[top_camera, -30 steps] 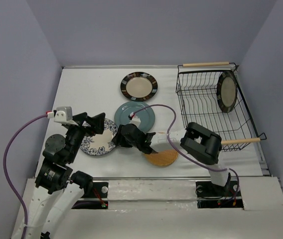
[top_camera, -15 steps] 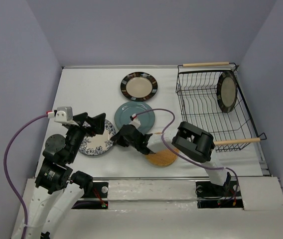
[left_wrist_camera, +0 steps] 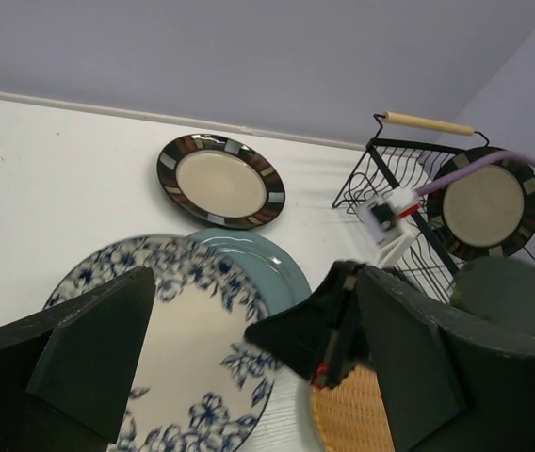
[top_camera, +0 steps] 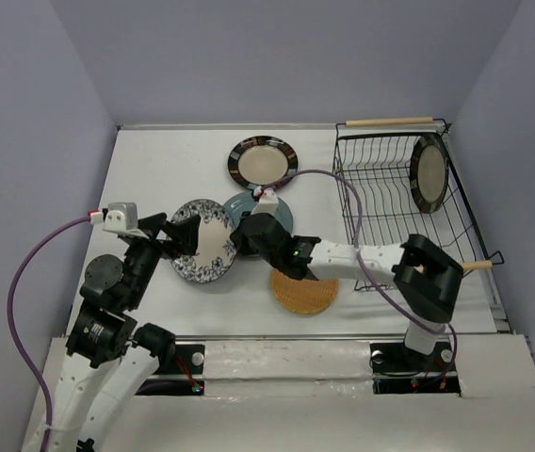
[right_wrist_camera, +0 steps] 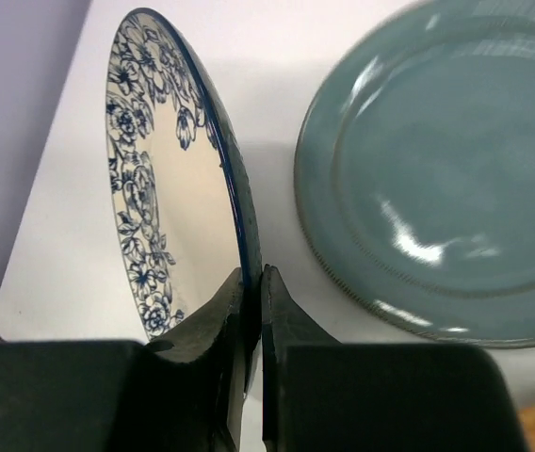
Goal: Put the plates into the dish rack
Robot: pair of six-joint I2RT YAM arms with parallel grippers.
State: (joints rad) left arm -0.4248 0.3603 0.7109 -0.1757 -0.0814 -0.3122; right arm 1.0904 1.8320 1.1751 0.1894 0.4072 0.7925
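Pinching floral plate [right_wrist_camera: 169, 217] rim — right jaws.

bright and evenly lit throughout, softly, from overhead. on the white desk [top_camera: 154, 169] just faint, fuzzy-edged shadows, plainest below the tilted floral plate [top_camera: 202, 252]. sharp right across the overhead view. in the right wrist view, pale streaks of glare across the glazed teal plate [right_wrist_camera: 437, 179] and a soft grey shadow on the desk beside the floral plate. nearly black and underexposed at the right pincer [right_wrist_camera: 251, 282], blurred along the bottom edge. likewise dark and out of focus at the left pincer [left_wrist_camera: 197, 315], with a crisp background behind and a slight wide-angle slant along the foot of the wall [left_wrist_camera: 249, 47].
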